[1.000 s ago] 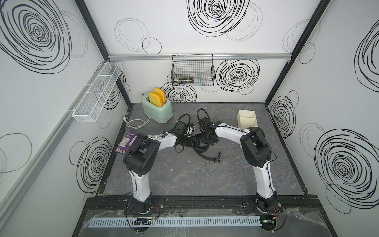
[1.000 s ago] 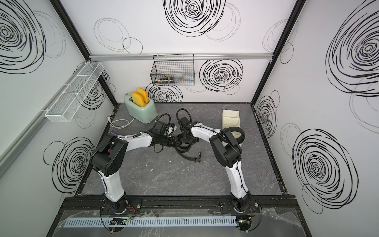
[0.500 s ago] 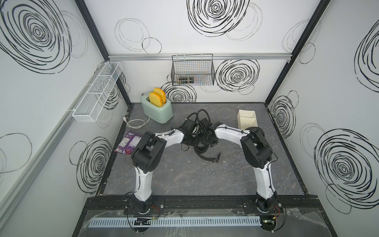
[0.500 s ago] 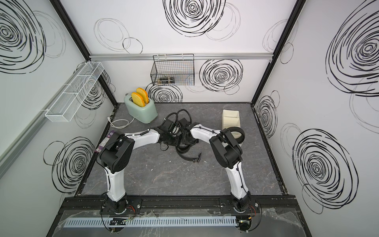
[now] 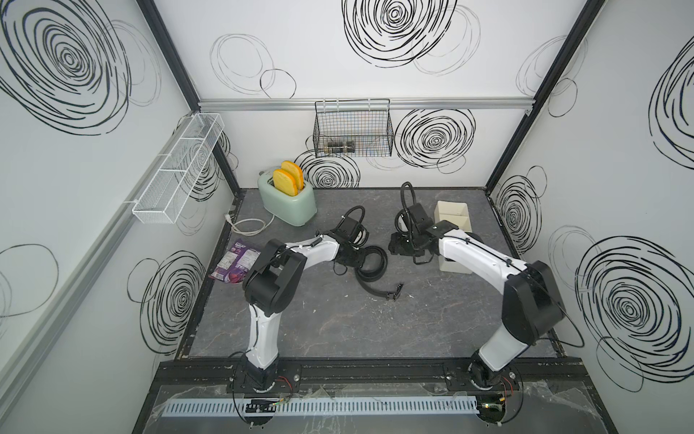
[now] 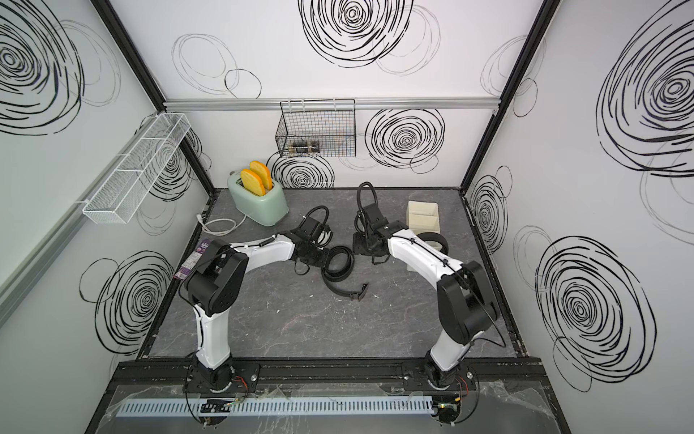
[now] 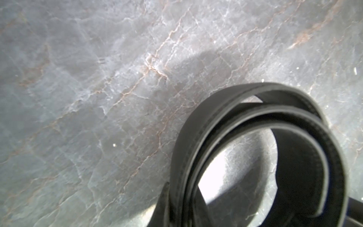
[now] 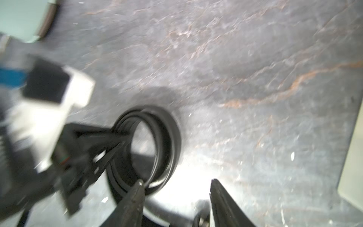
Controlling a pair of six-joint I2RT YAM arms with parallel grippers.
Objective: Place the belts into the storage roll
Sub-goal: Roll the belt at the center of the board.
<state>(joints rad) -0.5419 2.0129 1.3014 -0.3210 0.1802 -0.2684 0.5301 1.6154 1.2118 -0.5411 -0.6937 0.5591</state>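
A black belt (image 5: pixel 372 264) lies on the grey floor as a loose coil, its tail running to a buckle (image 5: pixel 394 294). My left gripper (image 5: pixel 355 258) is shut on the coil's wall; in the left wrist view the strap (image 7: pixel 231 125) passes between the fingers of that gripper (image 7: pixel 176 198). My right gripper (image 8: pixel 176 186) stands open just right of the coil (image 8: pixel 169 137), with nothing between its fingers. The cream storage roll (image 5: pixel 452 216) sits behind my right forearm. A second coiled belt (image 6: pixel 432 240) shows at it, partly hidden by the arm.
A mint toaster (image 5: pixel 287 201) with two slices stands at the back left, its white cord (image 5: pixel 248 226) beside it. A purple packet (image 5: pixel 234 262) lies by the left wall. A black wire basket (image 5: pixel 353 131) and a white mesh shelf (image 5: pixel 176 171) hang on the walls.
My left gripper reached right and shut on the coiled belt. My right gripper let go, opened and drew back toward the storage roll.
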